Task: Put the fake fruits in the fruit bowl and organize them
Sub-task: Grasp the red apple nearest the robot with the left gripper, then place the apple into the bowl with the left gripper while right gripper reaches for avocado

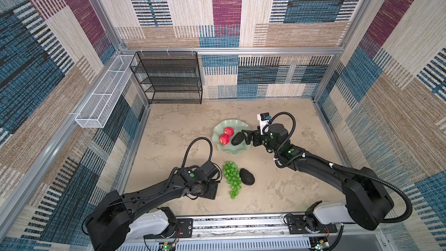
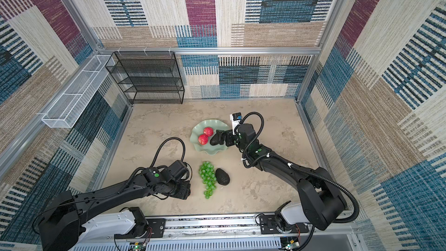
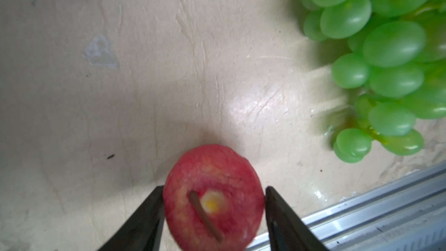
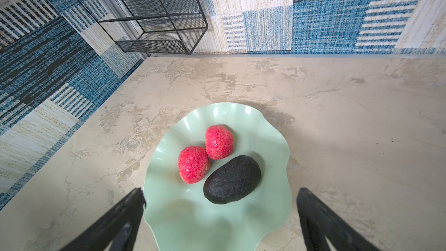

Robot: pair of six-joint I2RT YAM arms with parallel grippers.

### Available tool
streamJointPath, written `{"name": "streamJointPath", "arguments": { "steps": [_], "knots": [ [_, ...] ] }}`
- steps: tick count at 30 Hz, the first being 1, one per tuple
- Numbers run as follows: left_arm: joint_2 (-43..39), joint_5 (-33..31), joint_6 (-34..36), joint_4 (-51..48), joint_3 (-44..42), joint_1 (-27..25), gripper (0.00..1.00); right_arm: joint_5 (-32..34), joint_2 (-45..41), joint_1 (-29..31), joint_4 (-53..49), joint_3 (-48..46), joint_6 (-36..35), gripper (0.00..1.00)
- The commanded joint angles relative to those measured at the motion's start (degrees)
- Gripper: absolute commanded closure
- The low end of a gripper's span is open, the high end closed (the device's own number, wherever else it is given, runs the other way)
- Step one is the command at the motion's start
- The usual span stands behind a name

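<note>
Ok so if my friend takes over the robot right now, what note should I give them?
The left gripper is closing around the third apple, down at the table beside the grapes.
The right gripper is open and holds nothing, well above the fruit bowl's right side.
Done: two apples and one avocado lie in the bowl.
To do: the third apple, the grapes and the second avocado, which lies on the table right beside the grapes.

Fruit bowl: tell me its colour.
Pale mint green, plain, with no pattern. The fruit bowl shows best in the right wrist view.
</note>
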Motion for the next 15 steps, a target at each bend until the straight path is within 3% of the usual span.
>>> {"name": "streamJointPath", "arguments": {
  "steps": [1, 6, 11, 15],
  "knots": [
    [0.6, -1.0, -0.5, 2.9, 0.8, 0.0, 0.43, 0.7, 0.4, 0.0, 2.1, -0.1, 0.4, 0.0],
    [-1.0, -1.0, 0.9, -0.5, 2.2, 0.0, 0.57, 1.3, 0.3, 0.0, 1.8, -0.3, 0.0, 0.0],
    [-4.5, -5.2, 3.9, -2.6, 8.3, 0.6, 0.58, 2.3, -0.1, 0.0, 1.5, -0.3, -0.4, 0.0],
    [-1.4, -5.3, 9.0, 0.5, 15.1, 3.0, 0.57, 3.8, -2.5, -0.4, -0.1, -0.9, -0.1, 0.0]
  ]
}}
